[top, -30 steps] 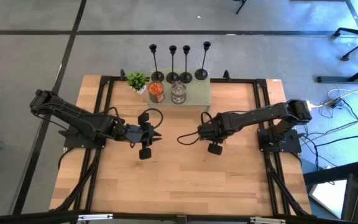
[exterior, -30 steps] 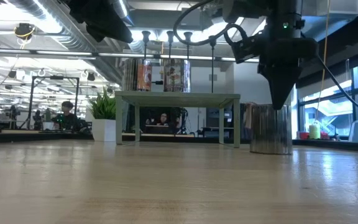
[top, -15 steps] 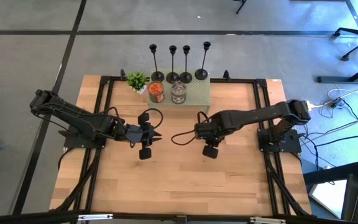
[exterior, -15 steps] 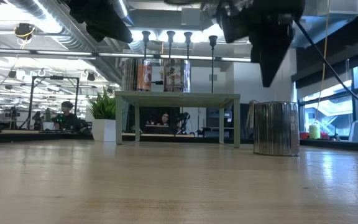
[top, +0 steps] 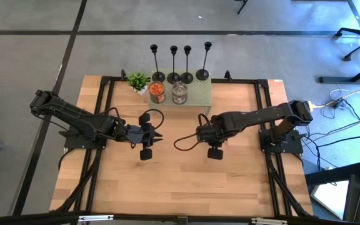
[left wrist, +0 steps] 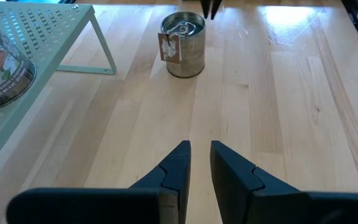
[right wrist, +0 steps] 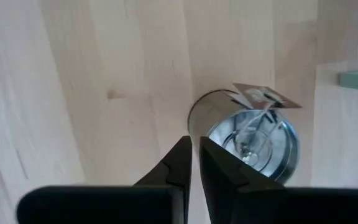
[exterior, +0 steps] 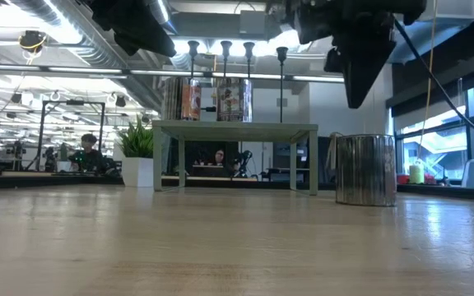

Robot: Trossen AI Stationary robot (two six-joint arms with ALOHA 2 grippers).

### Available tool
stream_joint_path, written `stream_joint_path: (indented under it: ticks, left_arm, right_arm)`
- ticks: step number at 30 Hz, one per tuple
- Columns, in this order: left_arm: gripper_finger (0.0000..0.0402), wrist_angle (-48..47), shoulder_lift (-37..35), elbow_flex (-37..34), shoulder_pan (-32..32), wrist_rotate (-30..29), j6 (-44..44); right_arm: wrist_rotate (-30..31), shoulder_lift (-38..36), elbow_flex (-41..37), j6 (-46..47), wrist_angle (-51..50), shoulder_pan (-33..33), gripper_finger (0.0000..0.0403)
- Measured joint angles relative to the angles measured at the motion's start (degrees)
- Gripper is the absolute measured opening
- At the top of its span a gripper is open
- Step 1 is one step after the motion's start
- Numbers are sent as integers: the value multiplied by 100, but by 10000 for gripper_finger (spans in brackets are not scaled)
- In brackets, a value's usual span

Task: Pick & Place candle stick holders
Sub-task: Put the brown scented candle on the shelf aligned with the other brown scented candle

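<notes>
1. I see all four candle stick holders (top: 180,62) upright along the back of the green shelf (top: 199,94).
2. My right gripper (right wrist: 195,163), nearly clenched and empty, hangs over a silver tin (right wrist: 253,138).
3. My left gripper (left wrist: 200,168) hovers mid-table, slightly parted, grasping nothing.

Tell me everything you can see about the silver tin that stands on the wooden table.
The tin is a short round can of shiny, reflective metal, standing upright on the bare wood table, beside the green shelf and apart from it. Its top is open, with a wire-like part inside. A small paper tag hangs at its rim. The right gripper hovers above it, fingers close together, not touching.
</notes>
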Motion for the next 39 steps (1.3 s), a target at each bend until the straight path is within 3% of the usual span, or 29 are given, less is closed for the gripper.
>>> stream_joint_path:
  ticks: [30, 39]
  left_arm:
    - [58, 0, 0, 0, 0, 2, 0]
    - [58, -2, 0, 0, 0, 0, 0]
  right_arm:
    - [-55, 87, 2, -217, 237, -242, 36]
    - [-99, 87, 2, 904, -126, -245, 48]
